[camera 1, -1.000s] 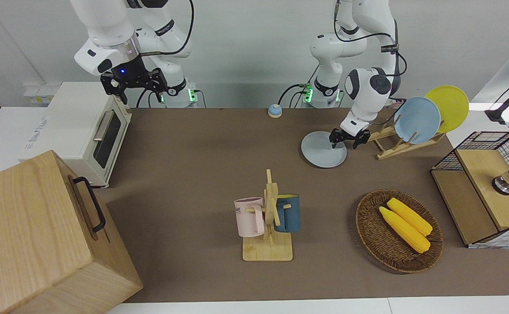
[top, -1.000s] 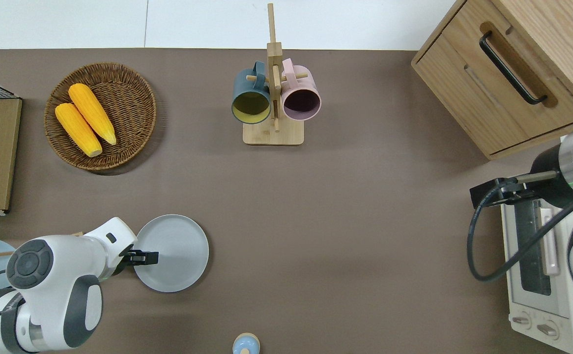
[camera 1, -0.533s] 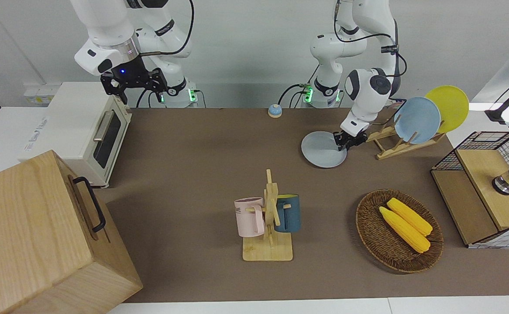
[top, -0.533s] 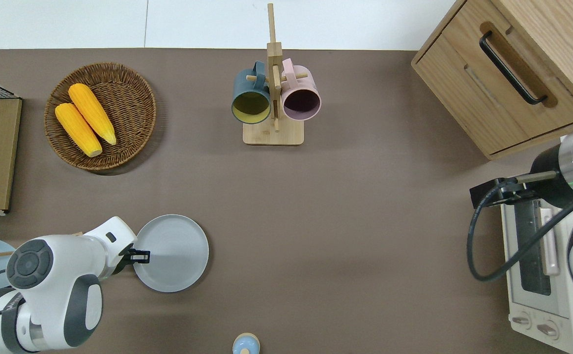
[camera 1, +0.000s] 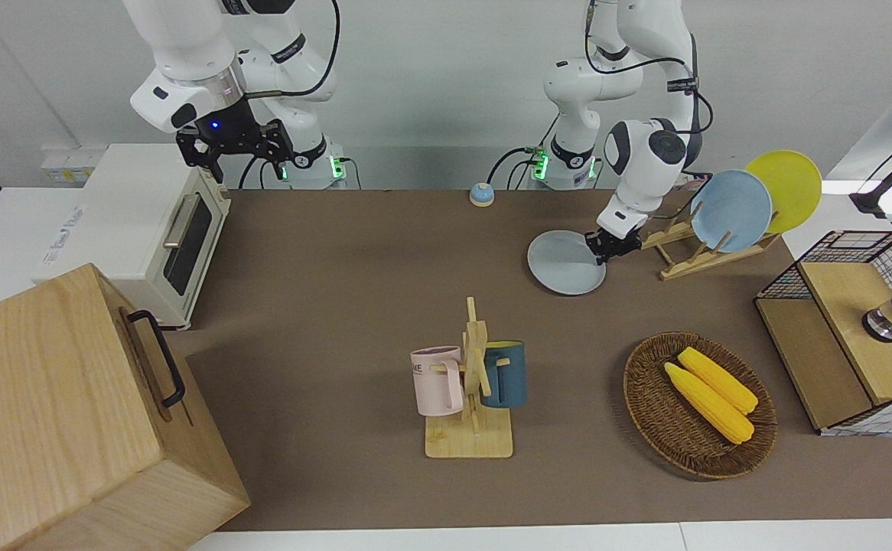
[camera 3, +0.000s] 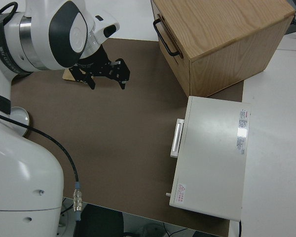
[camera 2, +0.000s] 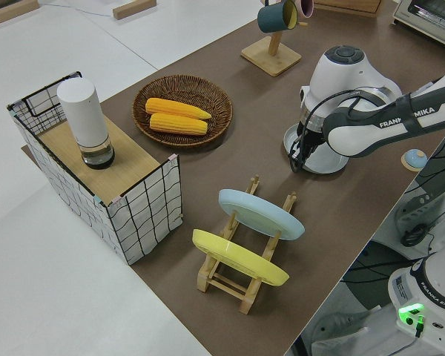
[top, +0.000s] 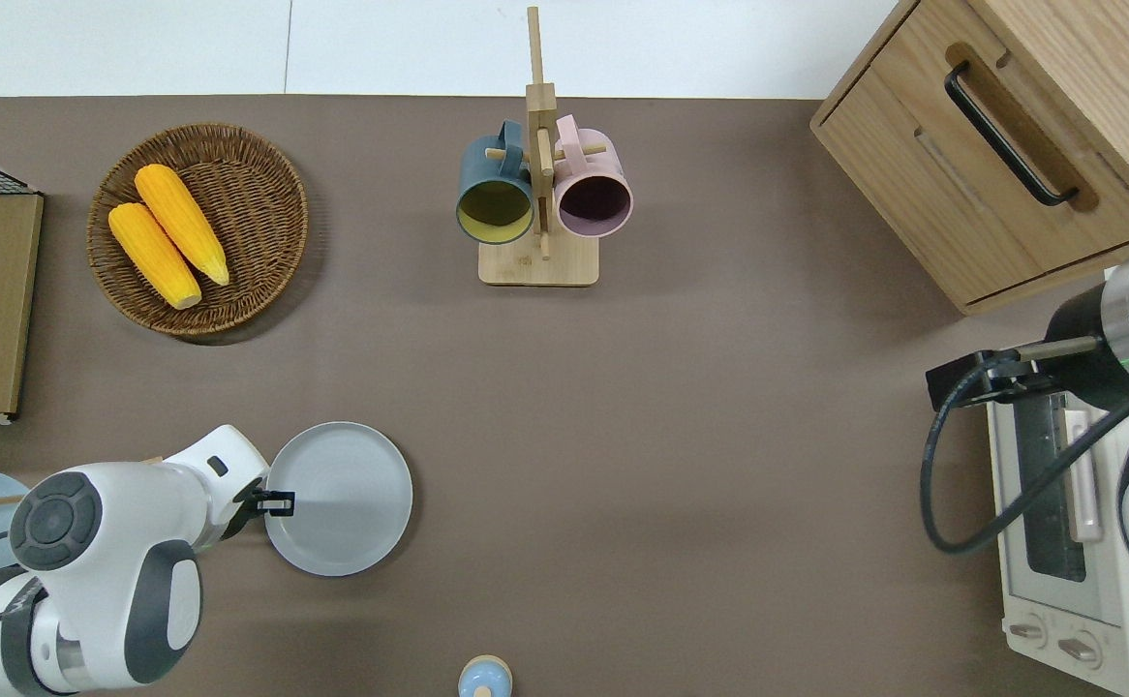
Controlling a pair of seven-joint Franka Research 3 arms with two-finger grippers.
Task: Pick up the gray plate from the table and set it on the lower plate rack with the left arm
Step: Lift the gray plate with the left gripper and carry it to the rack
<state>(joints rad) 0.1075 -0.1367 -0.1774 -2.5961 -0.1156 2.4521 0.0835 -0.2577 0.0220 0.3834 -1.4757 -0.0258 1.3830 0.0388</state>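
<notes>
Your left hand [top: 272, 502] is clenched on the plate's [top: 347, 499] rim — the edge toward the rack [camera 1: 691, 249]. The plate lies on the bench [top: 681, 465]; your right arm is parked.

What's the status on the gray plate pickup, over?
Left claw shut on the gray plate at its rim, on the rack's side. Plate still on the table. Lower plate rack holds blue and yellow plates; nearest slots free. Right arm parked, claw open.

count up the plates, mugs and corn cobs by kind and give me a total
Plates: 3, the gray plate on the table, pinched at its rim by the left pincer, and the blue plate and yellow plate standing in the plate rack.
Mugs: 2, the pink mug and dark blue mug.
Corn cobs: 2, both in the basket.
Total: 7
</notes>
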